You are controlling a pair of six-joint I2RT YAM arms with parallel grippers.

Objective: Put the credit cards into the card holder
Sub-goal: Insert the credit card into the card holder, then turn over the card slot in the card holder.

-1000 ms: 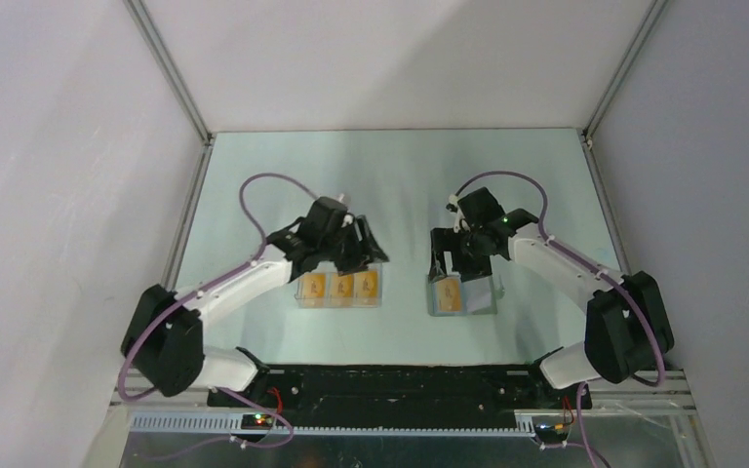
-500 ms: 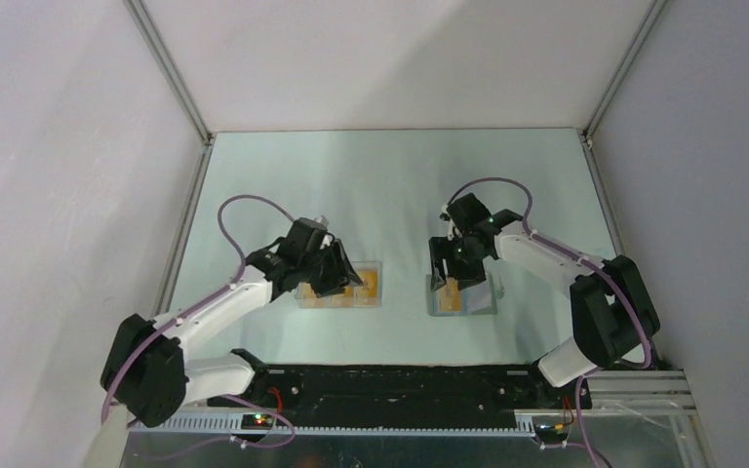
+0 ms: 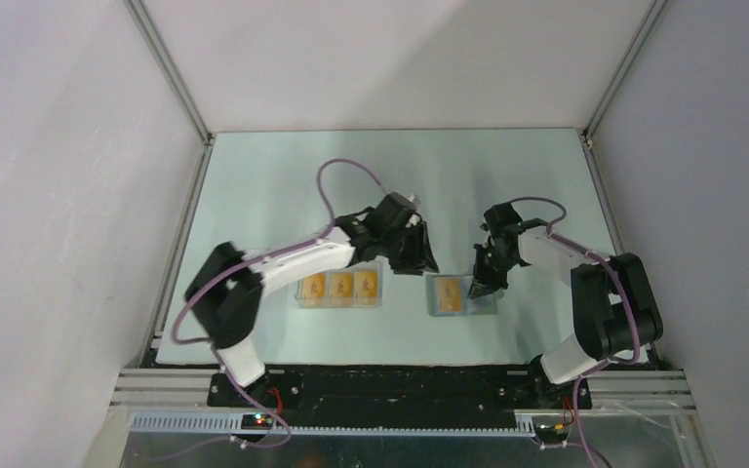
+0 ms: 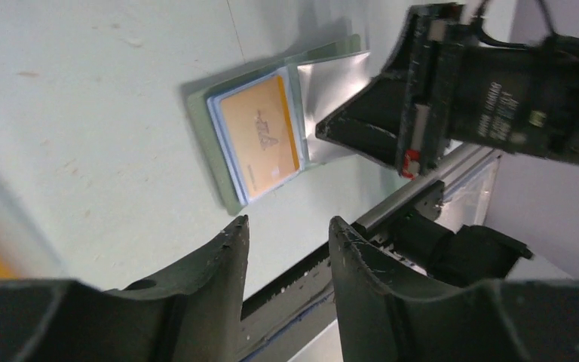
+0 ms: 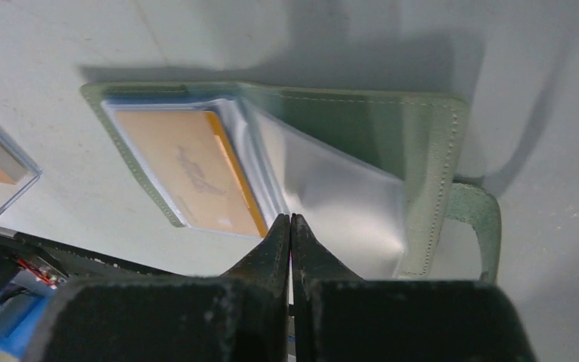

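The card holder (image 5: 362, 121) lies open on the table, grey-green outside, with one orange credit card (image 5: 185, 170) in its left half. The right gripper (image 5: 290, 220) is shut, its tips against the near edge of the holder's clear sleeve (image 5: 339, 204); I cannot tell whether the sleeve is pinched. In the top view the right gripper (image 3: 479, 287) sits over the holder's (image 3: 489, 305) right half. The left gripper (image 4: 286, 234) hovers open and empty just left of the holder (image 4: 200, 132), with the card (image 4: 260, 136) ahead of it. Three more credit cards (image 3: 341, 286) lie side by side in a clear box.
The clear plastic box (image 3: 342, 301) stands left of the holder, partly under the left arm (image 3: 302, 258). The holder's snap tab (image 5: 479, 219) sticks out on its right. The black rail (image 3: 390, 382) of the arm bases runs along the table's near edge.
The left gripper swung right, from over the clear box to beside the card holder, narrowing a little. The right gripper closed and shifted onto the holder's right half.
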